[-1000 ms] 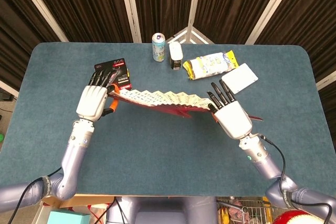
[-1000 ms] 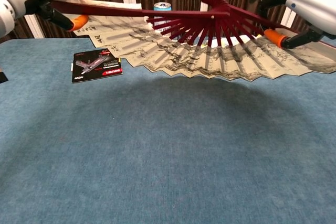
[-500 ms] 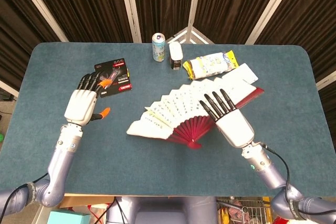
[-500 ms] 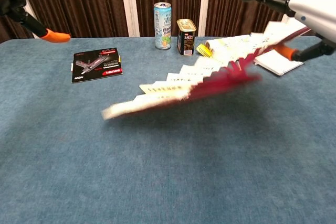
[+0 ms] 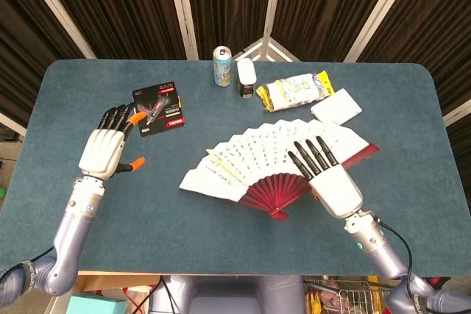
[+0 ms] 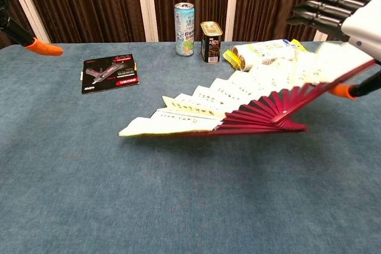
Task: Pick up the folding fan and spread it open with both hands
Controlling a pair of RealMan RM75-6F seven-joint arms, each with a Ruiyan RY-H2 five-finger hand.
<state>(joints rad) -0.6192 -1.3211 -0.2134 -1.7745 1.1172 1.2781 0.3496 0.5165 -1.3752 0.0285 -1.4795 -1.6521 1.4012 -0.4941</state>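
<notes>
fan (image 5: 254, 161) under right hand (image 5: 335, 187)

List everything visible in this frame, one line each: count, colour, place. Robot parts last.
fan: 1, cream leaf with dark red ribs, spread open, left end on the table, right end raised by the right hand
table: 1, blue-grey, under everything
card: 1, black and red, flat at left rear
tall can: 1, white and green, upright at rear centre
small can: 1, dark with a pale top, upright right of the tall can
snack bag: 1, white and yellow, lying at right rear
white pad: 1, white, right of the bag
left hand: 1, white with black fingers and orange tips, open, raised at left, off the fan
right hand: 1, same colours, holding the fan's right edge
</notes>
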